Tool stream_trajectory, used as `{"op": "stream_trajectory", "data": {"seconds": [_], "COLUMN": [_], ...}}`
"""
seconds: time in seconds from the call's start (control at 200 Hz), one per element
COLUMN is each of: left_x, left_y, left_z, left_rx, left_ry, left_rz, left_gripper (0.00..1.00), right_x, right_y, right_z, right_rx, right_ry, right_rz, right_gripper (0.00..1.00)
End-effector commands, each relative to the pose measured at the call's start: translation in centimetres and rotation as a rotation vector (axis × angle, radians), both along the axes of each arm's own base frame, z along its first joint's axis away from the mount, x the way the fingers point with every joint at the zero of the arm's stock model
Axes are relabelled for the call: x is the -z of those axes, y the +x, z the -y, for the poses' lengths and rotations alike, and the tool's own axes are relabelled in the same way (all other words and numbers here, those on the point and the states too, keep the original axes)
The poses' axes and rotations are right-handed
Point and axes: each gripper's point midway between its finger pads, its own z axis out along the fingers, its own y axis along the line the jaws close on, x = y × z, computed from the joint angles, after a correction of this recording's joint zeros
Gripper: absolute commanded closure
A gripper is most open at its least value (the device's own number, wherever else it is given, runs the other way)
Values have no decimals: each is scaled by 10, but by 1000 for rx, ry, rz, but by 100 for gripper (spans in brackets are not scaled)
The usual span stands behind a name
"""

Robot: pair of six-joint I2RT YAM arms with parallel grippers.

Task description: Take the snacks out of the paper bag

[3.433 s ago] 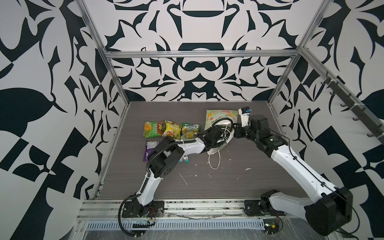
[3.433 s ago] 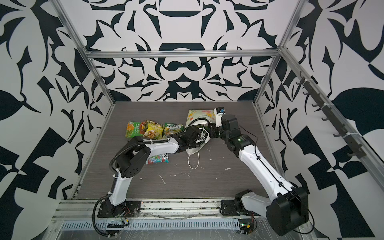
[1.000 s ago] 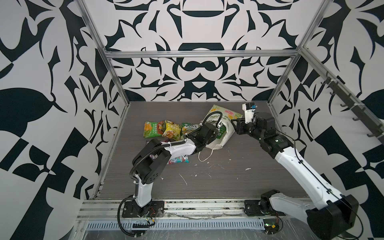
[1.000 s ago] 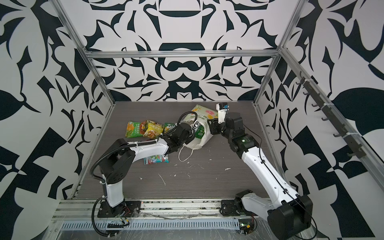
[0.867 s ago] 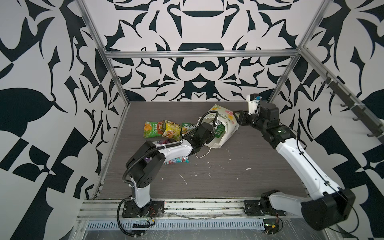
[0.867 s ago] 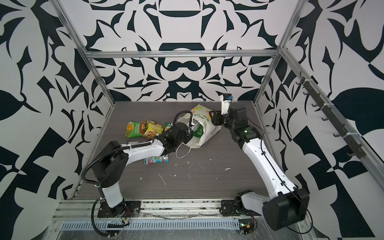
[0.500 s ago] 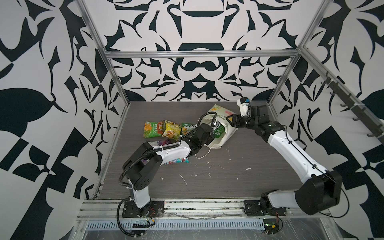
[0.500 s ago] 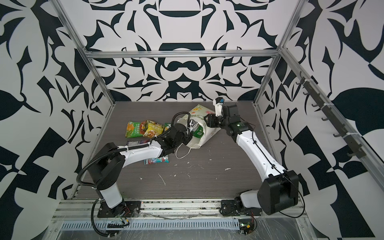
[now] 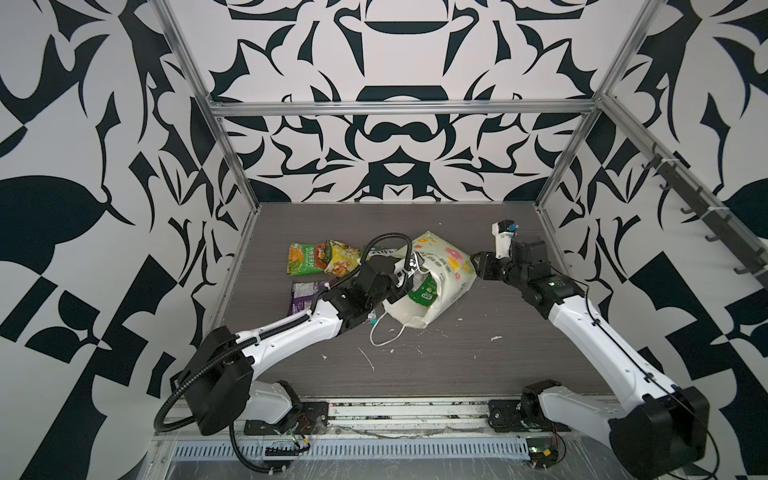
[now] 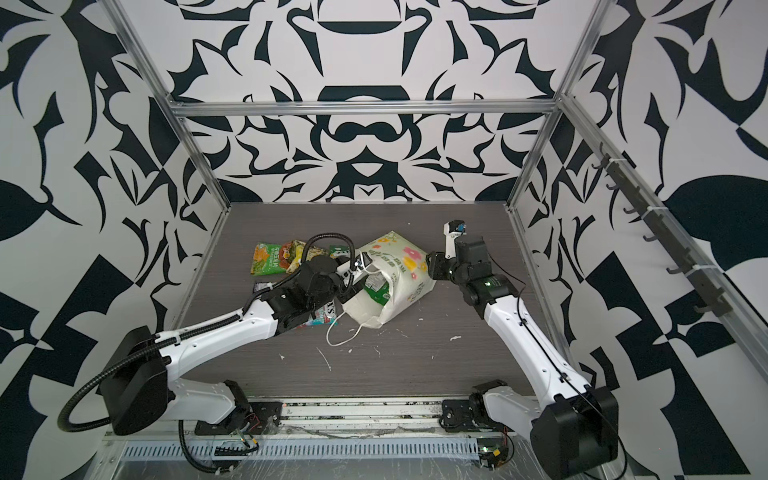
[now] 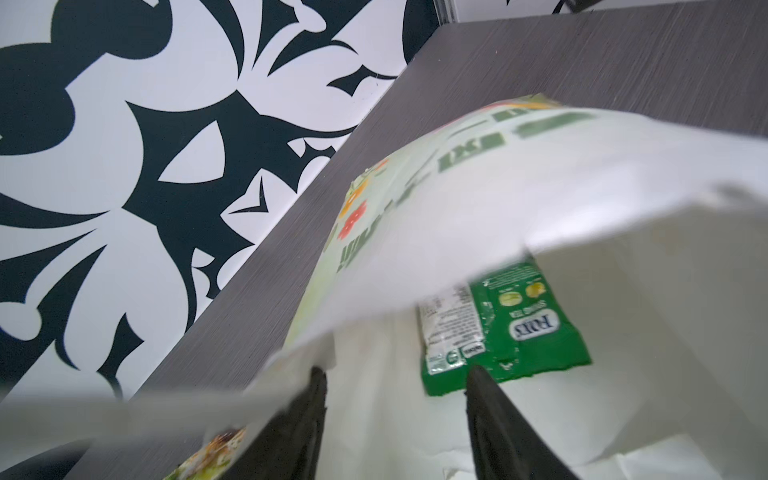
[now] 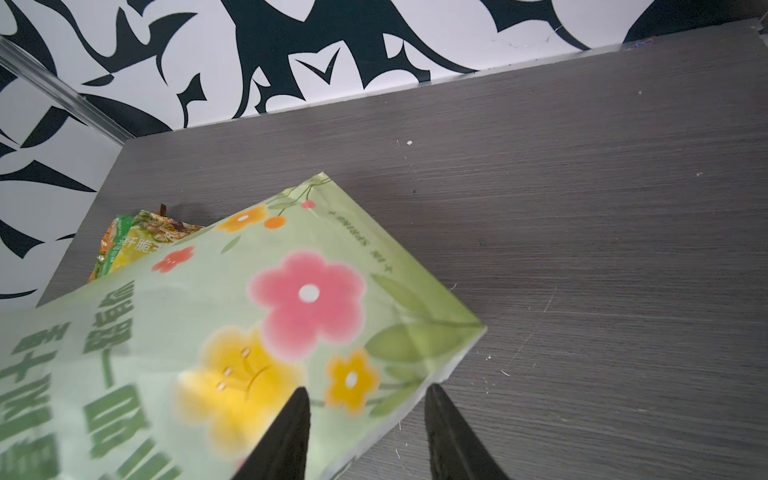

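1. We are mid-task. The paper bag (image 9: 446, 270) lies on its side near the middle of the table (image 9: 478, 357). Its mouth opens toward 8 o'clock and its closed end points toward 2 o'clock.
2. Several snacks are already out, at about 9 to 10 o'clock from the bag. These are a green packet (image 9: 303, 258), a yellow packet (image 9: 341, 262) and a purple packet (image 9: 305, 291). A teal-red packet (image 10: 322, 316) shows partly under the left arm.
3. One green FOX'S packet (image 11: 507, 332) remains just inside the mouth, and it shows in both top views (image 9: 424, 291).
4. The left gripper (image 11: 395, 370) sits at the mouth with its jaws part open and holds nothing. One finger is by the bag's rim and the other is at the packet's near edge.
5. The right gripper (image 12: 368, 388) is at the bag's closed end, at 3 o'clock from it in a top view (image 9: 478, 266). Its jaws stand apart around the bottom corner, and we see no pinch on the paper.
6. We judge the step in hand to be fetching this packet. The next move calls for the left jaws to go a little deeper and straddle the packet's edge. They should close on plastic alone, not on the paper lip or the cord handle (image 9: 386, 334).
7. The bag may slide toward 8 o'clock when the packet is pulled, so the right gripper should steady its far end.
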Motion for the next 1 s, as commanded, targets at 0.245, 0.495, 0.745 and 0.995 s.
{"op": "stream_trajectory", "data": {"seconds": [0.245,0.495,0.745,0.995], "left_x": [34,-5,-25,-30], "left_y": [-19,-18,11,43], "left_z": [36,66,106,147], "left_rx": [124,193,189,173], "left_ry": [106,-6,-35,-69], "left_rz": [-82,-37,-46,-52], "left_gripper": [45,53,54,53], "right_x": [-39,-26,-42,-41], "right_y": [-10,-47,-55,-78], "right_z": [-67,-98,-54,-34], "right_rx": [-310,-433,-218,-178], "right_ry": [201,27,25,13], "right_rz": [161,322,445,464], "right_gripper": [53,52,52,50]}}
